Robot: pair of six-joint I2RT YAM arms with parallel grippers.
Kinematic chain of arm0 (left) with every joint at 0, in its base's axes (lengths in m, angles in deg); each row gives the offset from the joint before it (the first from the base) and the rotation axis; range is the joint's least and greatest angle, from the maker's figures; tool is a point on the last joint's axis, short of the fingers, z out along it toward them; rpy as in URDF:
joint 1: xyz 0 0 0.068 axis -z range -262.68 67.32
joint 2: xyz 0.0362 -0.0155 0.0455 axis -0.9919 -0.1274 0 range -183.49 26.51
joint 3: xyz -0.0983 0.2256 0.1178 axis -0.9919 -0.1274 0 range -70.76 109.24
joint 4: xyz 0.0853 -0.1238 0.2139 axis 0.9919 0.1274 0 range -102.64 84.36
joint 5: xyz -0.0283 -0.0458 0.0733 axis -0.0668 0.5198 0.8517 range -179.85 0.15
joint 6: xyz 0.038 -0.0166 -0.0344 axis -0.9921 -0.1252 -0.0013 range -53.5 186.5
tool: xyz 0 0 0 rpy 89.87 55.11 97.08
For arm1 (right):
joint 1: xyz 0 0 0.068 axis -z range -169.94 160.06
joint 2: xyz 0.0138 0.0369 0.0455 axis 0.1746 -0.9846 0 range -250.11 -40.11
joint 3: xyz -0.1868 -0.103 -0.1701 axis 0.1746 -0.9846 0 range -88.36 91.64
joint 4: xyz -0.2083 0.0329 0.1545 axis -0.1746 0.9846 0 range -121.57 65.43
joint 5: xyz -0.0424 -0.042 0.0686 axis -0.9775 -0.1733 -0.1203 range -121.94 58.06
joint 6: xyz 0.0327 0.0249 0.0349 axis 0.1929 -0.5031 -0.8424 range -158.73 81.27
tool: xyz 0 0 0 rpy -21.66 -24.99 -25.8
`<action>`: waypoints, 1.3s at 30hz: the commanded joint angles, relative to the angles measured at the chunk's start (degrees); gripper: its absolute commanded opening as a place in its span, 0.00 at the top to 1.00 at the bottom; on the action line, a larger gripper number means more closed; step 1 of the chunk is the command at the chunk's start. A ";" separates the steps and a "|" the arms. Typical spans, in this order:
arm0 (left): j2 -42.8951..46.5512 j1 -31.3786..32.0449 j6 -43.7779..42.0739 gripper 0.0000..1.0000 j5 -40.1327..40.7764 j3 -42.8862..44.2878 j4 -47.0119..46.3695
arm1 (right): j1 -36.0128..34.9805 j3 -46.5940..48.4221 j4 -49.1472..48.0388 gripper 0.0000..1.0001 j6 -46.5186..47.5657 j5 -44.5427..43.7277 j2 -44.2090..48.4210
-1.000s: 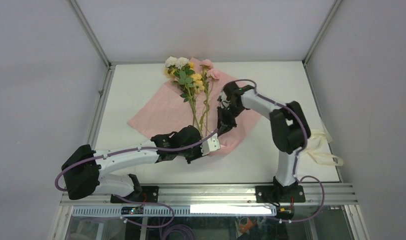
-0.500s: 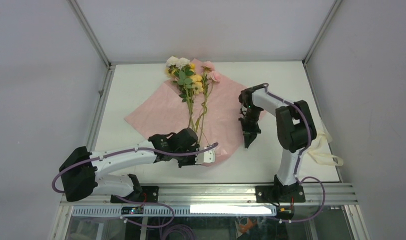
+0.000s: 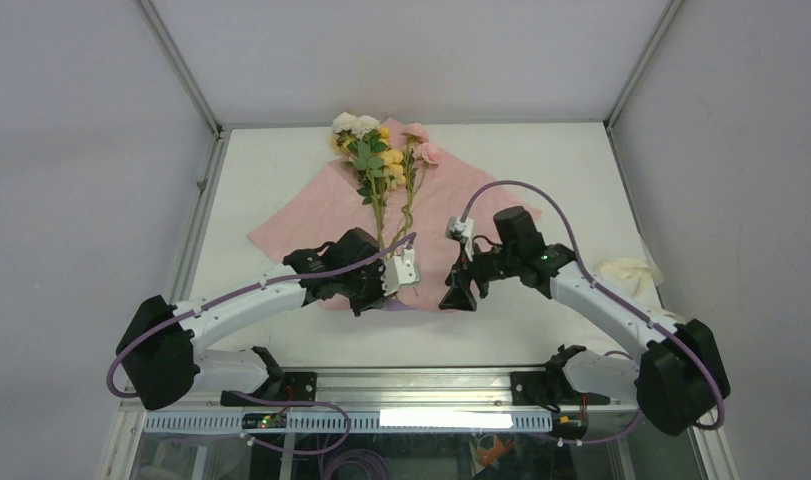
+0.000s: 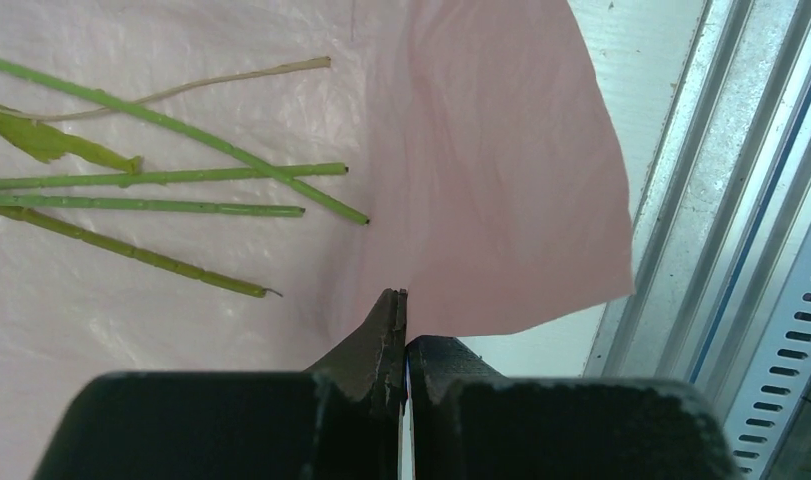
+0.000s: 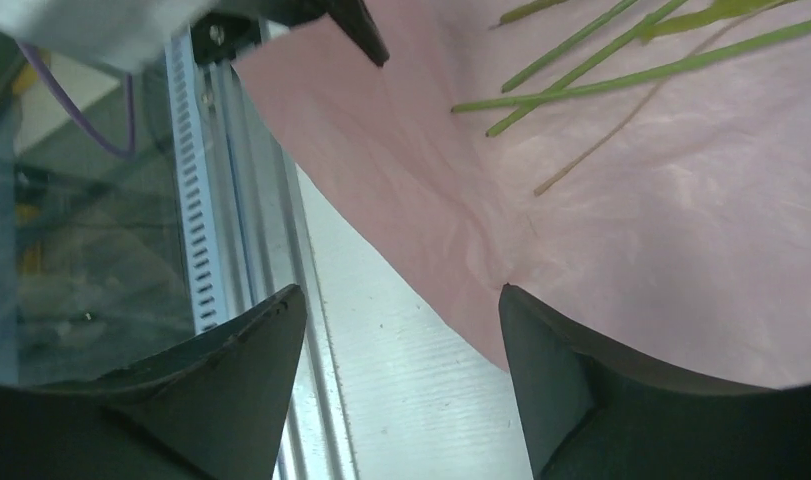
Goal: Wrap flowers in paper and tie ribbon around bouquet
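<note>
White tabletop (image 3: 551, 170). Left claw (image 4: 403, 300) pinched on paper (image 4: 501, 180) corner, right claw (image 5: 401, 292) wide, empty. We reckon thin sheet slips, or fold shoves flowers (image 3: 381, 160).

White table (image 3: 271, 170) up top, metal rail (image 3: 411, 378) running along its near edge; the paper (image 3: 311, 215) lies spread across the middle, pink face up, set like a diamond; by the right edge the ribbon (image 3: 631, 272) sits in a loose cream heap, well apart from the sheet.

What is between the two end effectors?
In the top view, a pink stretch of the paper lies between the left end effector, shut on it, and the open right end effector.
</note>
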 commanded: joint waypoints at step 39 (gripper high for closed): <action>-0.36 -7.83 -22.36 0.51 1.73 1.79 -3.96 | -2.00 28.68 5.34 1.00 -1.83 -5.31 -43.78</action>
